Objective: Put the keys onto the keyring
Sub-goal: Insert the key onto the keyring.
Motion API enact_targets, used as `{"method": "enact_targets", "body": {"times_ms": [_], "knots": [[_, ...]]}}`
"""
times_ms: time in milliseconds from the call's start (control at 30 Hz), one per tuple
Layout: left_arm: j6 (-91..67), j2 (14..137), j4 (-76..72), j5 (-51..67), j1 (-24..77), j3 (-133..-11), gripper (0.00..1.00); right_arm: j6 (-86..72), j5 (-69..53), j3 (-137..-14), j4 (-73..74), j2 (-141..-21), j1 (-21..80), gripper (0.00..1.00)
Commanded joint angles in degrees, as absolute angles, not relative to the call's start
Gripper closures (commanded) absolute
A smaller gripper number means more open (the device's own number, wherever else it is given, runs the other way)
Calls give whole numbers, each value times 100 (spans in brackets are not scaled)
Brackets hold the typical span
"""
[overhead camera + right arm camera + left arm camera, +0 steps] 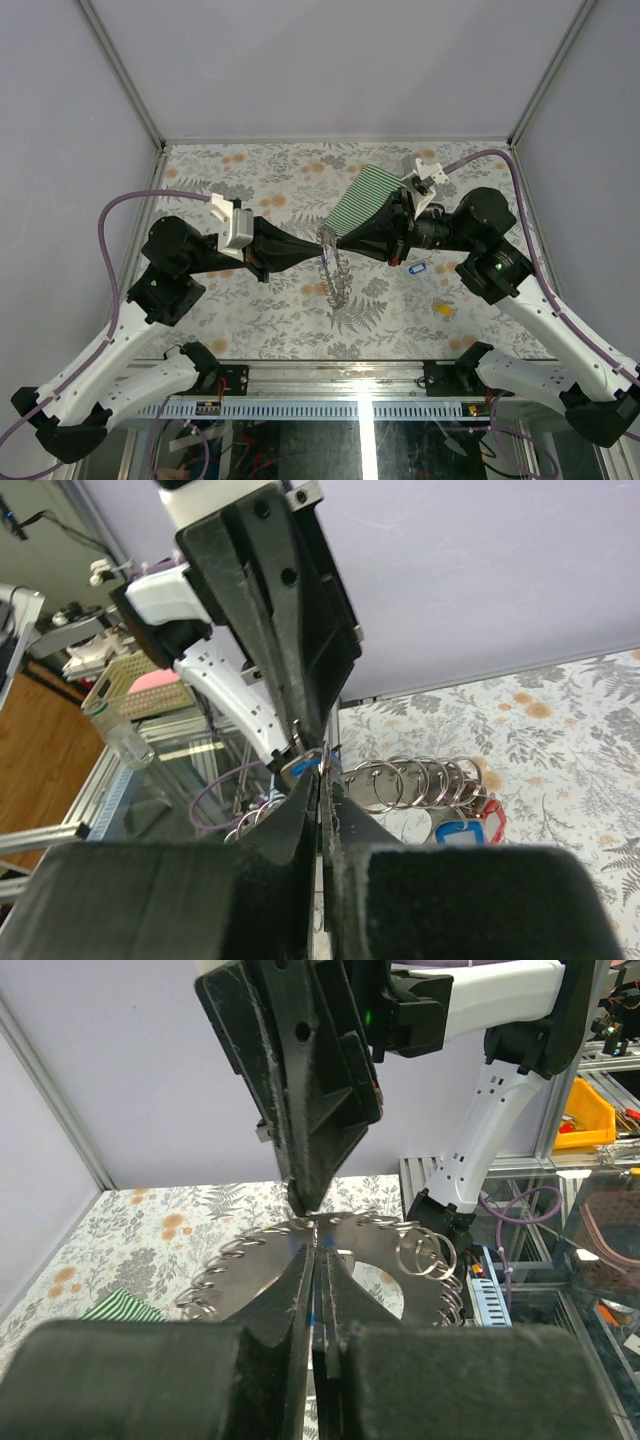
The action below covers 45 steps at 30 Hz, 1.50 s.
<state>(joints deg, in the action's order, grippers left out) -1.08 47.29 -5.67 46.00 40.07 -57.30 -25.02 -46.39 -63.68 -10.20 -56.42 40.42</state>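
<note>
My two grippers meet tip to tip above the middle of the table. The left gripper [318, 248] is shut on a blue key [301, 766], whose thin blue edge shows between its jaws [316, 1310]. The right gripper [340, 243] is shut on the keyring [335, 278], a silvery band with several small split rings [420, 778] that hangs below both tips. In the left wrist view the keyring [240, 1260] spreads wide under the right gripper's fingers [305, 1110]. A blue key [458, 832] and a red key [492, 818] lie on the table beyond the ring.
A loose blue key [418, 268] and a yellow key [441, 310] lie on the floral table right of centre. A green-and-white striped cloth [368, 195] lies behind the right gripper. Grey walls enclose the back and sides.
</note>
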Motion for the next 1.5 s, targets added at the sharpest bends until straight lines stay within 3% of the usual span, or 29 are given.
{"method": "enact_targets", "body": {"times_ms": [0,1467], "knots": [[-244,4645,-952,4325,4006,-5752,100,-2384,-5189,-6635,-1308,-5624,4016,100],[-413,4842,-1049,4429,3999,-5758,100,-2350,-5311,-6565,-1622,-5585,4017,100]]}}
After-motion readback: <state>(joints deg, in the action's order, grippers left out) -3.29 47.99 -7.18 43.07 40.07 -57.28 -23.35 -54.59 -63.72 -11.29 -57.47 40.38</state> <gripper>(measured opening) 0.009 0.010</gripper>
